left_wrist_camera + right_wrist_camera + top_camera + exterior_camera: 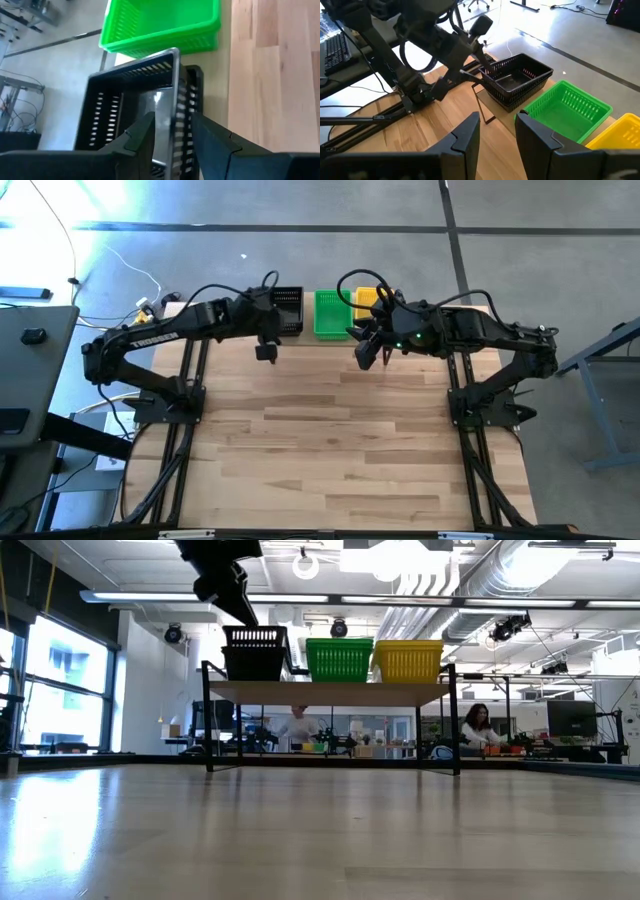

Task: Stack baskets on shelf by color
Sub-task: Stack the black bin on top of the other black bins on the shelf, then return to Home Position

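Observation:
The shelf (pixel 330 692) stands at the table's far edge and carries black, green (pixel 330 313) and yellow (pixel 365 304) baskets in a row, black on the left. The black stack (pixel 255 652) is taller than the other two. In the left wrist view the upper black basket (pixel 130 95) sits inside a lower black one (pixel 196 76), a little askew. My left gripper (pixel 174 122) is at that stack's near left corner (pixel 277 326), part open around the upper basket's wall. My right gripper (pixel 497 125) is open and hovers over the table in front of the yellow basket (pixel 363 352). My left gripper straddles the upper black basket's near side wall (pixel 175 107), close to the left end. One finger is inside the basket and one outside, the wall between them. The fingers slant down from the table's left, pointing along the wall. The basket rests in the lower black basket.
Wide bare tabletop (pixel 340 440) lies in front of the shelf. The green basket (pixel 160 25) stands close beside the black stack. Cables hang from both arms. Beyond the table is a workshop room with seated people (pixel 478 728).

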Robot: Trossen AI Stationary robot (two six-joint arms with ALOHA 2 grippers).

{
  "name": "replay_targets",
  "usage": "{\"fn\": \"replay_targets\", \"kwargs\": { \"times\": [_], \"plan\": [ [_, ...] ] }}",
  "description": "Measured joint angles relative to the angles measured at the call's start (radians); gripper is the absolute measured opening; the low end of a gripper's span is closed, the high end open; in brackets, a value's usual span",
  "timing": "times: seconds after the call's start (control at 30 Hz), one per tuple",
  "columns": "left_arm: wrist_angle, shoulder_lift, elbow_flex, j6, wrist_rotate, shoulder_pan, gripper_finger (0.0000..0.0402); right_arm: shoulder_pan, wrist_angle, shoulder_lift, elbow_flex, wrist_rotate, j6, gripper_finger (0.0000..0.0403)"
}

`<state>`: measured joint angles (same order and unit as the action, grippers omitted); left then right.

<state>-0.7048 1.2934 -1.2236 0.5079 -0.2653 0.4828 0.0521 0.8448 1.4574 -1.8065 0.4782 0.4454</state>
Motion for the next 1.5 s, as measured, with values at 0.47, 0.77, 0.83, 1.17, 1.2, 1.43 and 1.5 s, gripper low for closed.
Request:
{"fn": "replay_targets", "kwargs": {
  "times": [0.47, 0.77, 0.83, 1.17, 1.2, 1.43, 1.5],
  "plan": [
    [0.009, -0.037, -0.015, 0.019, -0.054, -0.041, 0.0117, 0.000, 0.008, 0.000, 0.000, -0.001, -0.001, 0.0110],
    [0.025, -0.015, -0.020, 0.031, -0.108, -0.004, 0.0117, 0.000, 0.011, 0.000, 0.000, 0.000, -0.001, 0.0110],
    [0.008, 0.003, -0.020, 0.019, -0.091, -0.005, 0.0117, 0.000, 0.011, 0.000, 0.000, 0.000, -0.001, 0.0110],
    [-0.008, 0.068, -0.019, 0.023, -0.098, -0.005, 0.0117, 0.000, 0.033, 0.000, 0.000, 0.000, -0.004, 0.0110],
    [-0.004, 0.067, -0.019, 0.032, -0.106, -0.006, 0.0117, 0.000, 0.039, 0.000, 0.000, 0.000, -0.001, 0.0110],
    [0.010, -0.014, -0.019, 0.056, -0.174, -0.014, 0.0117, 0.000, 0.052, 0.000, 0.000, 0.001, -0.011, 0.0110],
    [0.011, -0.052, -0.020, 0.003, -0.144, -0.027, 0.0117, 0.000, 0.055, 0.000, 0.000, 0.001, -0.047, 0.0110]
  ]
}}
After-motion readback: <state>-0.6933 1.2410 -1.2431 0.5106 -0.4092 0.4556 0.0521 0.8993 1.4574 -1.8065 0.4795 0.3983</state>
